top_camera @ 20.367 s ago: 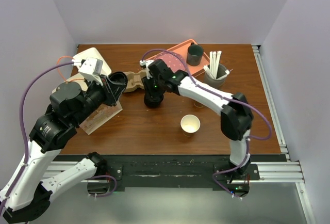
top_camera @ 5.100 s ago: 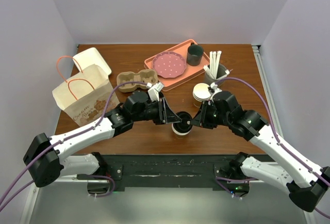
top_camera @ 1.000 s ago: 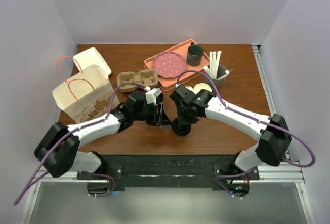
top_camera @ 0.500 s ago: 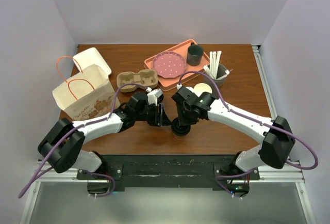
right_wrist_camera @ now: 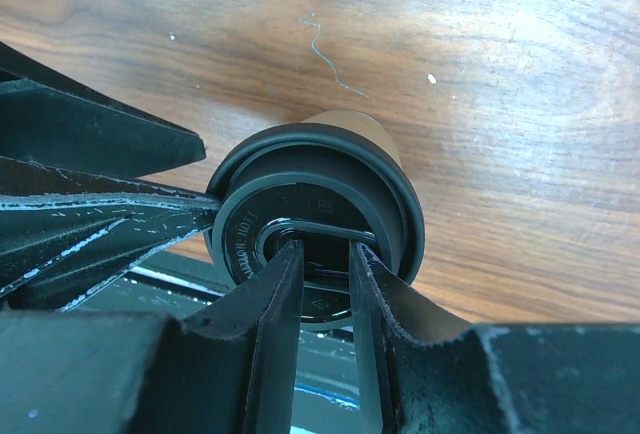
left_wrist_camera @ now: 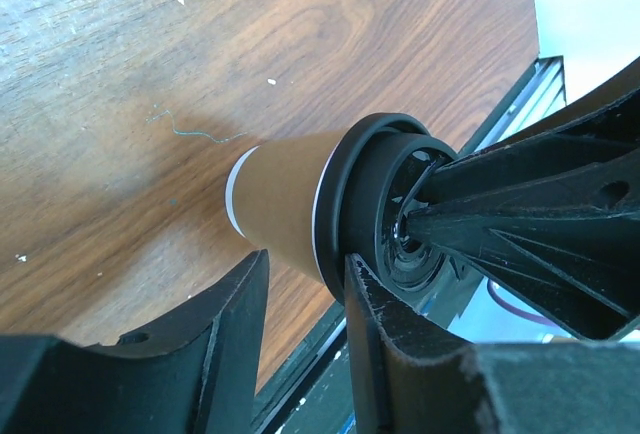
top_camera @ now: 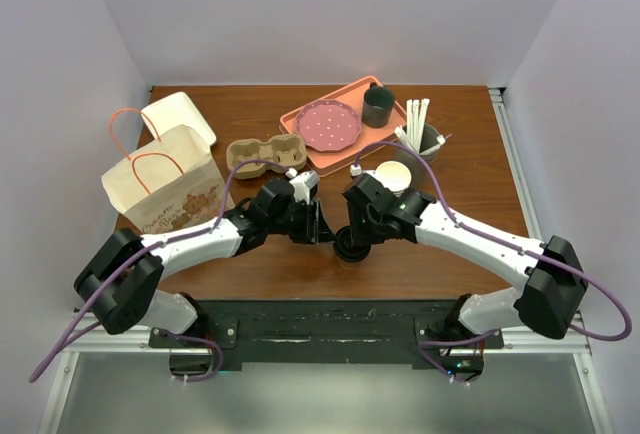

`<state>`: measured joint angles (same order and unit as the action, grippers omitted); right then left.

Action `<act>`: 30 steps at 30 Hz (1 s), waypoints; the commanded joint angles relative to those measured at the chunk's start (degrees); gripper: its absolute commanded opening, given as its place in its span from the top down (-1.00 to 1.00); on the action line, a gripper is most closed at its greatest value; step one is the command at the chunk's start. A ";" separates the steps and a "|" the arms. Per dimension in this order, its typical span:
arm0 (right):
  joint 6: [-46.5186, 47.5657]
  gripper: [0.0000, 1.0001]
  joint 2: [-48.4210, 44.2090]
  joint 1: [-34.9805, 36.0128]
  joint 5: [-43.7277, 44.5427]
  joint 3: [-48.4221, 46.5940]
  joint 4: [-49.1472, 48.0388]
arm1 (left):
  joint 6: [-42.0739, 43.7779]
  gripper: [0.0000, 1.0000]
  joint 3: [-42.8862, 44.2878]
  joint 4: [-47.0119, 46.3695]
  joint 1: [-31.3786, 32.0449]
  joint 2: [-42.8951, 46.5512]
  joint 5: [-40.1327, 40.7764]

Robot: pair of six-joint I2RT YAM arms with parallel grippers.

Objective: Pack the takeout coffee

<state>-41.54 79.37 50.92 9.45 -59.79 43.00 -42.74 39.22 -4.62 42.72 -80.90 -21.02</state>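
Note:
The takeout coffee [top_camera: 349, 250], a brown paper cup [left_wrist_camera: 285, 204] with a black sip lid [right_wrist_camera: 330, 169], stands upright near the table's front edge. My right gripper [top_camera: 353, 238] comes down on it from above. Its fingertips [right_wrist_camera: 290, 259] rest on the lid's top, a narrow gap apart, with nothing pinched between them. My left gripper [top_camera: 325, 232] is at the cup's left side, turned so its jaws lie along the cup's height. One fingertip [left_wrist_camera: 362, 279] touches the lid's rim. The other sits lower by the cup wall, with bare wood showing between them.
A paper bag [top_camera: 165, 189] stands at the left, with a white box [top_camera: 180, 114] behind it. A cardboard cup carrier [top_camera: 262, 154] lies mid-table. A pink tray [top_camera: 352, 89] holds a plate [top_camera: 328, 124] and a dark mug [top_camera: 378, 106]. A stirrer holder [top_camera: 418, 142] and stacked cups [top_camera: 395, 176] stand to the right.
My left gripper's jaws have widened beside the cup. The right arm has moved over to the cup and its fingers are now on the lid. The cup has stayed in place.

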 commanded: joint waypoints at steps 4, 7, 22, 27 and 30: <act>-0.82 0.44 3.51 0.32 -1.28 8.01 0.07 | 1.26 0.27 -3.01 10.59 2.72 -4.70 12.57; -1.09 0.44 2.98 0.32 -1.72 9.68 -0.99 | -0.06 0.28 -3.98 11.04 3.60 -4.26 13.98; 1.55 0.41 1.84 0.32 -0.66 1.63 0.41 | 2.92 0.03 9.45 20.26 4.13 2.33 14.86; 6.38 0.35 1.57 0.32 -1.80 -2.70 -0.11 | 3.02 0.00 11.58 20.88 4.13 3.21 13.99; 8.31 0.32 1.13 0.15 -1.89 -4.37 -0.55 | 2.14 0.00 11.84 20.79 3.95 4.08 13.98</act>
<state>-37.50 80.20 50.98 8.38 -61.67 40.73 -41.30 48.51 15.00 46.52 -79.46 -7.68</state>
